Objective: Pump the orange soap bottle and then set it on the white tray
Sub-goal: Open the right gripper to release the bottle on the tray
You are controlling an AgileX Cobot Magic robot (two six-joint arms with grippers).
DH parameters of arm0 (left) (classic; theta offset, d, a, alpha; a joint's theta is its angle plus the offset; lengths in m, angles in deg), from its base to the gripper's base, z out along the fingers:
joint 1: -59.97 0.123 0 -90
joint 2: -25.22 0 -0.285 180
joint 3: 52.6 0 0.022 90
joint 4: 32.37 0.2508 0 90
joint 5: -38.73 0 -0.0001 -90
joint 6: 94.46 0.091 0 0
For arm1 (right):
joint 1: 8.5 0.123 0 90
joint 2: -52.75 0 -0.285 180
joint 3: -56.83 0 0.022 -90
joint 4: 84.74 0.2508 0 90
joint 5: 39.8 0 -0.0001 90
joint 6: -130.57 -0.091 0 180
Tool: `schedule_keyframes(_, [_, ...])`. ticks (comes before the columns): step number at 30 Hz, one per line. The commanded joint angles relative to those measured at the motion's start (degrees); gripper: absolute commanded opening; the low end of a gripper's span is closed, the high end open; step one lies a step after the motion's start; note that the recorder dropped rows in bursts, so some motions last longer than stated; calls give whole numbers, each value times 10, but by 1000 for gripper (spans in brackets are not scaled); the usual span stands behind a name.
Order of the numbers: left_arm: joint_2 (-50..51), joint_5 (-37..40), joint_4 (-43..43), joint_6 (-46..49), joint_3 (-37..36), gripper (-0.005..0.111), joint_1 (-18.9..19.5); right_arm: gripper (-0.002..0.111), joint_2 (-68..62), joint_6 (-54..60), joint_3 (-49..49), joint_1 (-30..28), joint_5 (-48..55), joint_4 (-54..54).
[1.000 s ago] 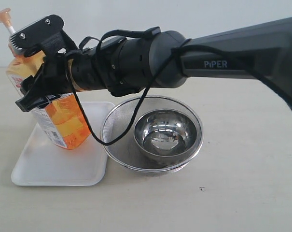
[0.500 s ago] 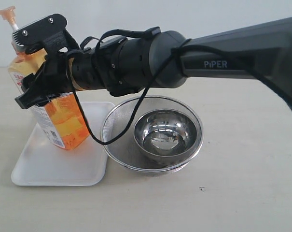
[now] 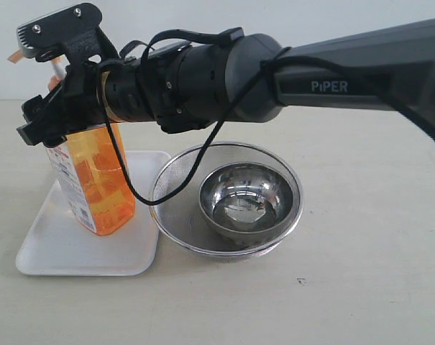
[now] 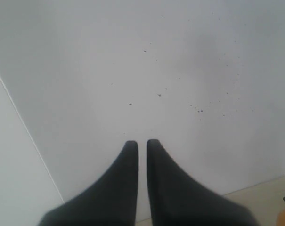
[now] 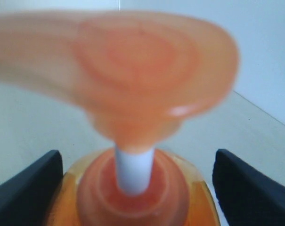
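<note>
Orange soap bottle (image 3: 95, 187) stands roughly upright on the white tray (image 3: 66, 251), base on the tray's right half, w/ the white-and-red label (image 3: 62, 172) on its left face. The tray lies at the left of the table (image 3: 361, 273).

Pump head (image 5: 133, 70) sits raised on its white stem (image 5: 134, 172). In the ext. view it's mostly hidden behind the claw; only an orange tip pokes out at far left.

R gripper (image 3: 44, 83) reaches across from the right and sits at the bottle's top. Its two fingers (image 5: 27, 188) are spread wide, one each side of the bottle's shoulders and right at the plastic. Can't tell if they press on it or just flank it.

Just right of the tray, rim near the tray's edge: round mesh strainer (image 3: 175, 180) w/ a shiny steel bowl (image 3: 249, 198) inside.

L gripper (image 4: 142, 146) is away from all this, not seen in the ext. view. Fingers are together but for a thin slit, nothing btwn them, pointing at a plain white wall (image 4: 180, 56).
</note>
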Motion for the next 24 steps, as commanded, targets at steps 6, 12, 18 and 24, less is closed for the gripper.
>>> schedule_keyframes(6, [-3,-6,0,0,-3,5,-1,78,7,-14,-3,-3,6,4])
schedule_keyframes(12, [-3,-6,0,0,-3,5,-1,78,15,-28,-3,-3,5,4])
schedule_keyframes(18, [-3,-6,0,0,-3,5,-1,78,18,-33,-3,-3,0,4])
schedule_keyframes(24, [-3,-6,0,0,-3,5,-1,78,18,-33,-3,-3,-31,4])
